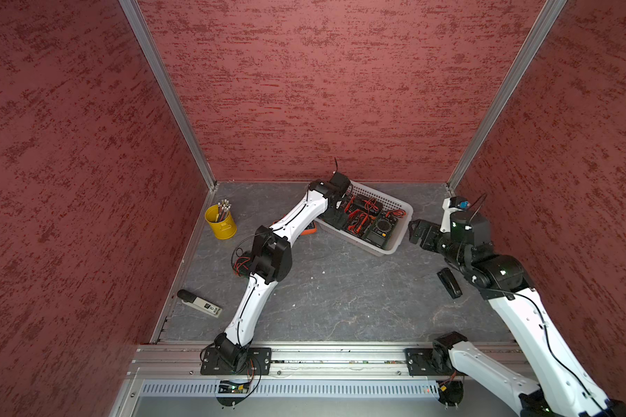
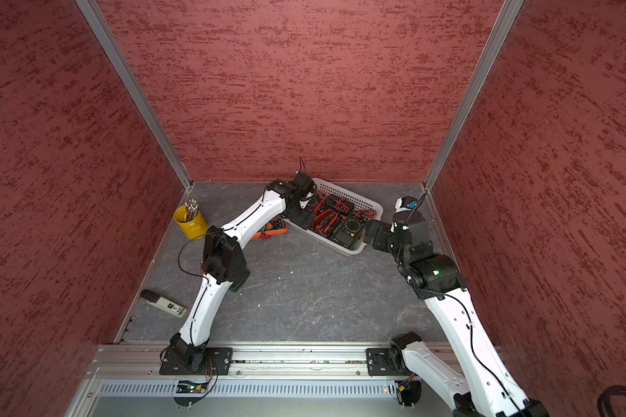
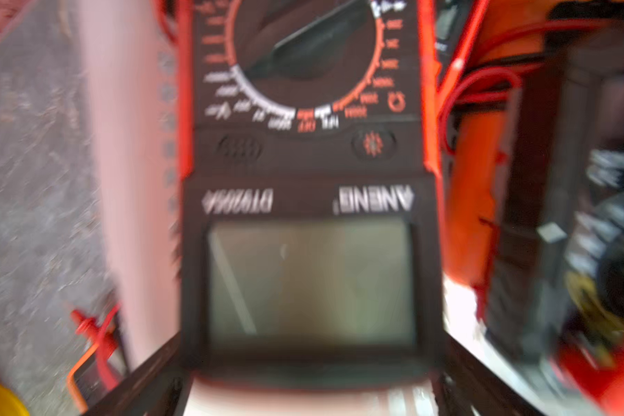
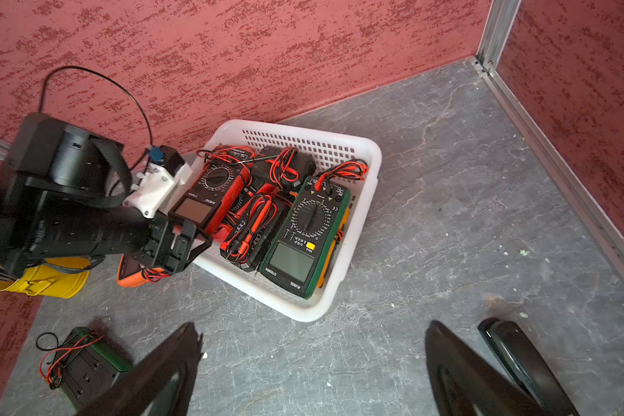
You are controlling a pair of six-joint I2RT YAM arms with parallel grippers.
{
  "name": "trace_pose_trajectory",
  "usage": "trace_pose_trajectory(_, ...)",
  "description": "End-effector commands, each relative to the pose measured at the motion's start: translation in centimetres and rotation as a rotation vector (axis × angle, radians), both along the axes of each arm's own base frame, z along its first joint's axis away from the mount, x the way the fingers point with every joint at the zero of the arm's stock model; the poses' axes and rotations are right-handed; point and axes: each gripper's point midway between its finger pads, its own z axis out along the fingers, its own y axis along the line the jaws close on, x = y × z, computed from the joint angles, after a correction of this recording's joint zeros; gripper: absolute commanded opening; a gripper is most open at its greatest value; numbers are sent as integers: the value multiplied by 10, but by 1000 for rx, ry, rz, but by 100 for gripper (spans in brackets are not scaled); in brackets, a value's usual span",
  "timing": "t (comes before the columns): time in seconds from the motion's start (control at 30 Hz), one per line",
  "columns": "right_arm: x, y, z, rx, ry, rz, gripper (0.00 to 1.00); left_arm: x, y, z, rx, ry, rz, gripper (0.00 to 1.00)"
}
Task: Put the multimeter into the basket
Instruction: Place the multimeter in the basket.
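Right wrist view: looking down on a white perforated basket (image 4: 373,169) that is sitting on a grey table (image 4: 465,216) near the red back wall (image 4: 267,54)
Red multimeter (image 4: 209,191): lying face up inside the basket, along the side nearest the left arm (image 4: 69,230), with its display end tipping up at the rim; it is filling the blurred left wrist view (image 3: 307,216)
Left gripper (image 4: 191,241): reaching over the basket rim, jaws standing wide on either side of the meter's display end; blur is hiding whether they are pressing on it or clear of it
Right gripper (image 4: 312,327): hovering above bare table just outside the basket, jaws spread wide and carrying nothing
Basket contents: a green multimeter (image 4: 307,234) is lying face up near the red one, with tangled red and black leads (image 4: 256,223) between them
Outside the basket: an orange multimeter (image 4: 134,273) is lying just beside it under the left arm, and a green-edged meter (image 4: 87,360) is lying dark back up farther off
Top views: both are showing a yellow cup (image 1: 220,222) (image 2: 190,224) standing well apart from the basket
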Motion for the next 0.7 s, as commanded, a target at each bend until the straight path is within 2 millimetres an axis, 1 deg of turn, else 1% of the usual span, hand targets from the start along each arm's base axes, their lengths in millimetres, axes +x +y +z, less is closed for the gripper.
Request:
trace_pose_trajectory(0.0,0,1,4,15,-19,1,99,-7,4,47,-47,-81,-6,100)
trace_pose_trajectory(0.1,-2,0,5,12,-18,1,99,-17,18,66,-46,-109,-17,100)
trace_pose_trajectory(0.2,-4,0,6,16,-19,4,99,-24,43,79,-72,-111,-2,100)
trace_pose_trajectory(0.27,-5,0,6,19,-19,4,99,-24,66,84,-111,-104,33,100)
trace_pose_trajectory(0.37,-8,-1,7,25,-25,3,99,-18,108,79,-160,-73,131,100)
trace_pose_trajectory(0.5,-10,-2,8,29,-26,-3,99,-4,160,61,-277,-20,280,100)
trace_pose_trajectory(0.6,-11,-3,6,27,-19,-7,99,8,189,46,-368,-1,365,100)
trace_pose_trajectory(0.67,-11,-4,5,22,-14,-13,99,13,202,36,-390,3,399,100)
